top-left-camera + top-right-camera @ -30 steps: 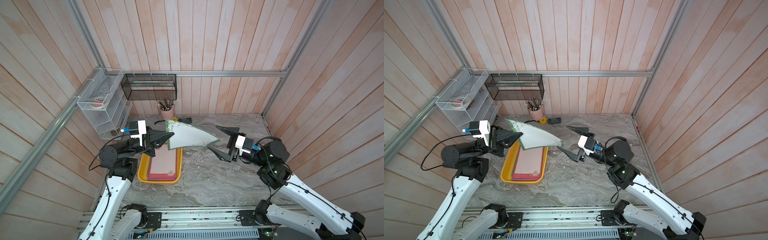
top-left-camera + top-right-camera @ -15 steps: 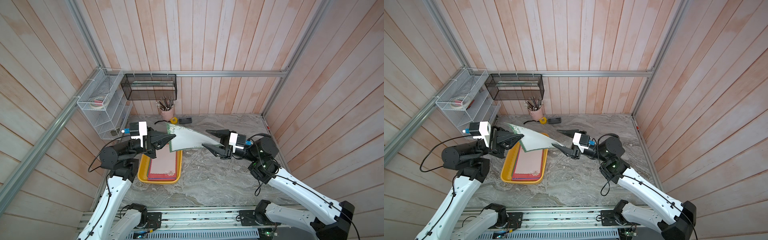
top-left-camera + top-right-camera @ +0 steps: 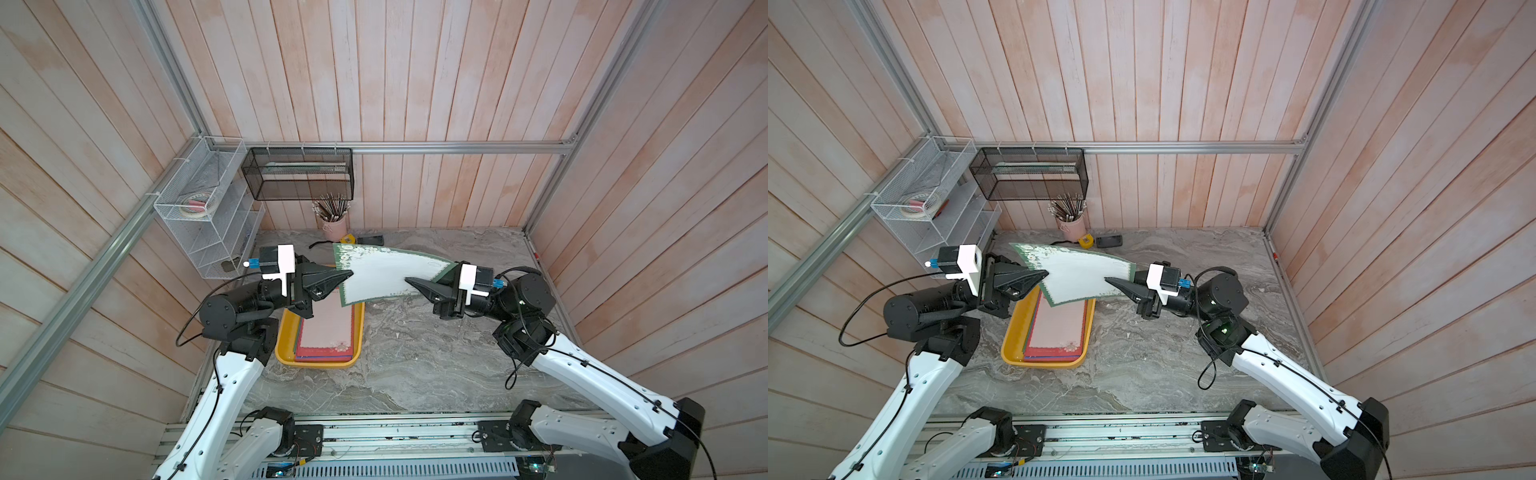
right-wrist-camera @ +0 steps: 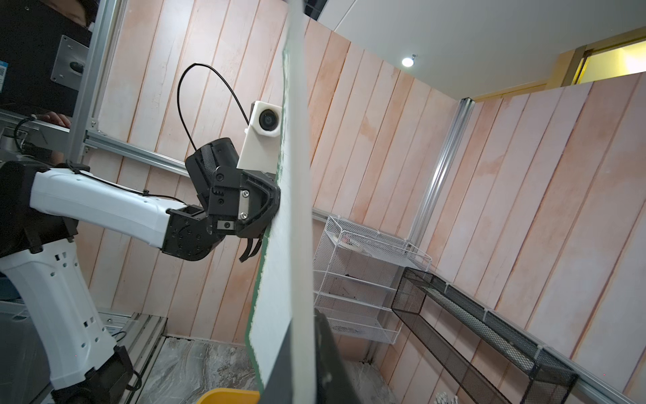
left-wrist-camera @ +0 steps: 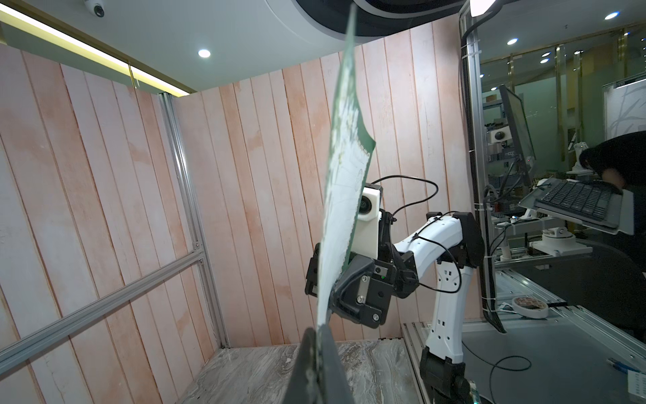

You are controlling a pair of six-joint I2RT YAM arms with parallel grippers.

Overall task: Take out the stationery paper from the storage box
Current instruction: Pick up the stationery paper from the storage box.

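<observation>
Within the last second my right gripper (image 3: 409, 281) came in from the 3 o'clock side, where it stood wide open and apart from the paper. Its jaws are now closed on the 3 o'clock edge of the green-bordered sheet (image 3: 384, 272). My left gripper (image 3: 348, 275) has not changed: it is fully closed on the 9 o'clock edge of the same sheet.

So the sheet is now held at both ends, in the air and a little bowed. It hangs above the 12 o'clock end of the yellow storage box (image 3: 286, 347) and does not touch it. I judge this to be a handover or a two-arm carry, with one sheet already out. The other sheets (image 3: 328, 332), a pink one on top, are inside the box, so the task is not finished.
</observation>
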